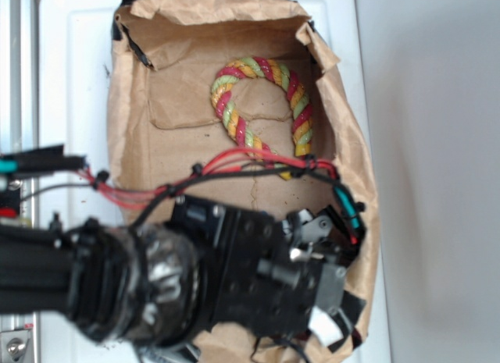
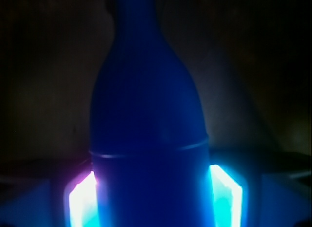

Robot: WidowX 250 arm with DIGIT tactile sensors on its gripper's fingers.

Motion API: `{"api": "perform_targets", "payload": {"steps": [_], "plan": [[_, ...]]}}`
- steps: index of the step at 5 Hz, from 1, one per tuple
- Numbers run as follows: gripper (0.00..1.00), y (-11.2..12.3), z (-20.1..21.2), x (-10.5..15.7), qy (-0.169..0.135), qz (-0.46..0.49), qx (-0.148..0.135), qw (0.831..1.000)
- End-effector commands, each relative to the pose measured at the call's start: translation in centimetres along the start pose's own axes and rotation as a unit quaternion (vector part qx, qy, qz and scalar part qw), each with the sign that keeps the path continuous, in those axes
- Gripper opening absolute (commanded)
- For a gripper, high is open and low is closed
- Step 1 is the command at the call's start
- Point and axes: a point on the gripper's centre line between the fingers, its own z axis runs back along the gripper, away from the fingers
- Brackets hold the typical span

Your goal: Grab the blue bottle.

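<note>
While brown paper lines the white surface, the gripper clasps the blue bottle.

Blue bottle fills the gap between claw pads; rope toy lies well apart

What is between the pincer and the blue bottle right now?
Nothing visible. In the wrist view the blue bottle sits right between the glowing fingers of the pincer. The rope toy lies apart, further up the paper-lined box.
</note>
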Motion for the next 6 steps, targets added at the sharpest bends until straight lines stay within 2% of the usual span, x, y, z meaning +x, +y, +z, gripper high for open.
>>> {"api": "perform_targets", "payload": {"steps": [1, 2, 3, 4, 5, 6], "plan": [[0.0, 7.2, 9.5, -3.6, -0.057, 0.153, 0.059, 0.985], [0.0, 7.4, 12.9, -5.2, -0.048, 0.177, 0.063, 0.981], [0.0, 5.4, 15.4, -5.3, -0.031, 0.174, 0.081, 0.981], [0.0, 3.1, 17.5, -5.4, 0.017, 0.19, 0.109, 0.976], [0.0, 2.7, 18.2, -6.3, 0.042, 0.196, 0.108, 0.974], [0.0, 2.4, 17.5, -7.0, 0.041, 0.2, 0.116, 0.972]]}}
